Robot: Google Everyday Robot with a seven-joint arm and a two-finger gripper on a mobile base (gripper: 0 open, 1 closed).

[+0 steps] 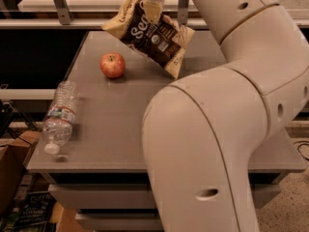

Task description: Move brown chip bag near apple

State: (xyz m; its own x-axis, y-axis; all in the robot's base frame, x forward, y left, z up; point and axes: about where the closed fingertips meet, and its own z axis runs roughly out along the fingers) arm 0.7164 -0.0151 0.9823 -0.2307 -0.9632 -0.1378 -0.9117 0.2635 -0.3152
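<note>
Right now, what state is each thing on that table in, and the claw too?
brown chip bag: in the air above the table, tilted, coming free of the claw
apple: resting on the table, untouched
water bottle: lying on its side by the left edge, cap on
claw: at the top of the view, opening, letting go of the bag's upper edge
</note>
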